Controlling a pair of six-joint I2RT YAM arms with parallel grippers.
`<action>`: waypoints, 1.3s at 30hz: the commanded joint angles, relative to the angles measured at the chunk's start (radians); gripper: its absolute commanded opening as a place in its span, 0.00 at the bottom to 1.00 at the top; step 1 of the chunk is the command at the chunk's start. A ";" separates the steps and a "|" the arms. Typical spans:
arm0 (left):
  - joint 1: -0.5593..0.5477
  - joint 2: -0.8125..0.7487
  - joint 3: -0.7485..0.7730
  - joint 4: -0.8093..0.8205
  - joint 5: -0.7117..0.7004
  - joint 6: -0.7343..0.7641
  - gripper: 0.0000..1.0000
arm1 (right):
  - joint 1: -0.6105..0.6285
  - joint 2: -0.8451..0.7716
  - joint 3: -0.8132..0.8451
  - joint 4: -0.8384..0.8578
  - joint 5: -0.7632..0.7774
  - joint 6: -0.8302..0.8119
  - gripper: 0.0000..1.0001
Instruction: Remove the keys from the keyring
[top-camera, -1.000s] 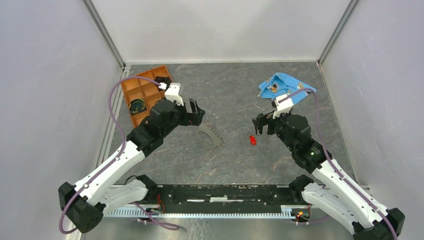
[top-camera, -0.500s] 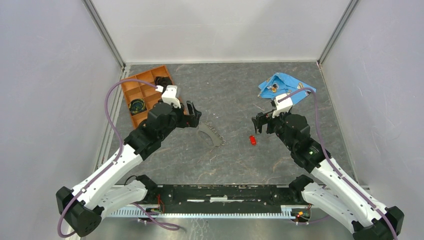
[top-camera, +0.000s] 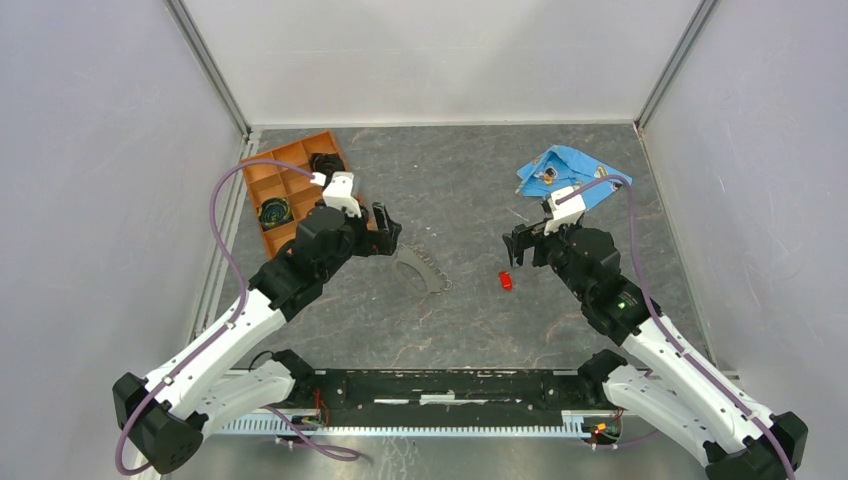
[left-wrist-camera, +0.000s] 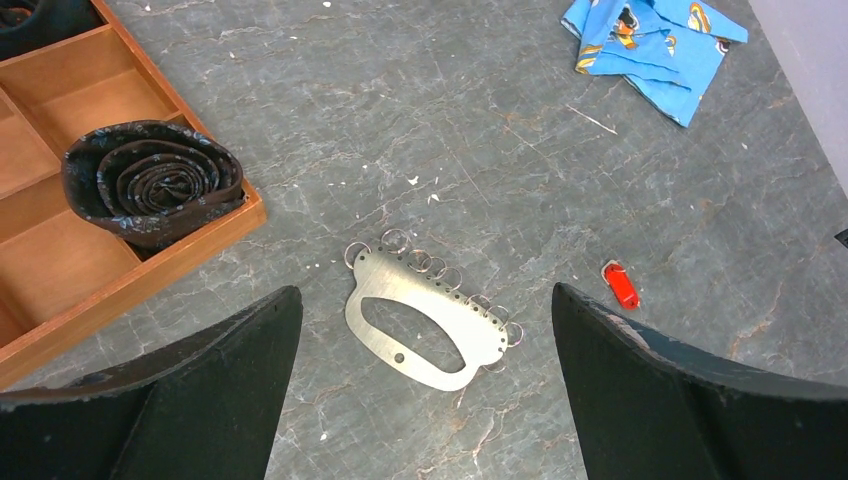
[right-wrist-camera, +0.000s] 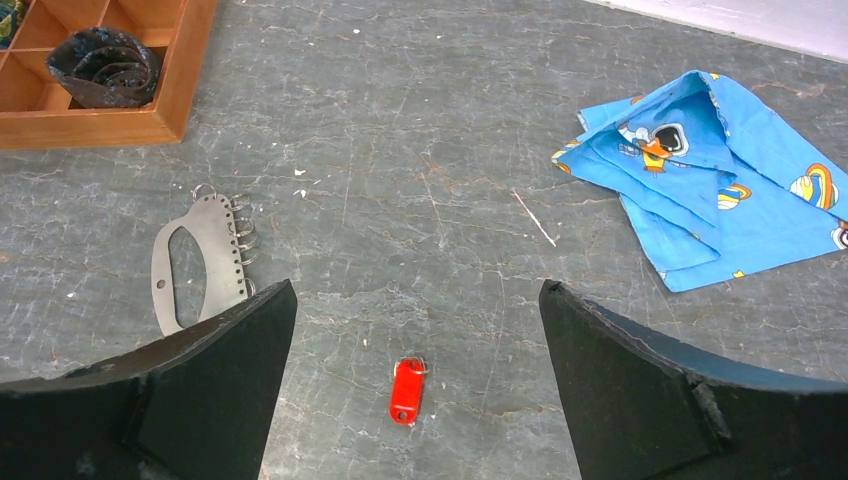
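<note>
The red key (right-wrist-camera: 406, 390) lies flat on the grey table, with the thin silvery keyring (right-wrist-camera: 413, 366) looped through its top end. It also shows in the top view (top-camera: 506, 280) and the left wrist view (left-wrist-camera: 621, 285). My right gripper (right-wrist-camera: 415, 290) is open and empty, hovering above the key, just behind it in the top view (top-camera: 517, 247). My left gripper (top-camera: 390, 228) is open and empty above a flat silver metal plate (left-wrist-camera: 425, 315) that has several small wire rings along one edge. The plate lies left of the key (top-camera: 420, 270).
An orange wooden compartment tray (top-camera: 285, 185) with dark rolled items (left-wrist-camera: 150, 180) stands at the back left. A crumpled blue patterned cloth (top-camera: 560, 175) lies at the back right. Grey walls close in the table on three sides.
My left gripper has moved only slightly to the left, still above the silver plate. The right gripper, the red key and the plate have not moved.
</note>
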 joint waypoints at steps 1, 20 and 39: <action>0.003 -0.013 0.000 0.036 -0.031 0.052 1.00 | -0.002 0.002 -0.004 0.046 -0.006 -0.002 0.98; 0.003 -0.017 -0.005 0.041 -0.012 0.060 1.00 | -0.002 -0.002 -0.009 0.044 -0.015 -0.005 0.98; 0.002 -0.019 -0.010 0.045 0.002 0.067 1.00 | -0.002 -0.007 -0.007 0.043 -0.018 -0.009 0.98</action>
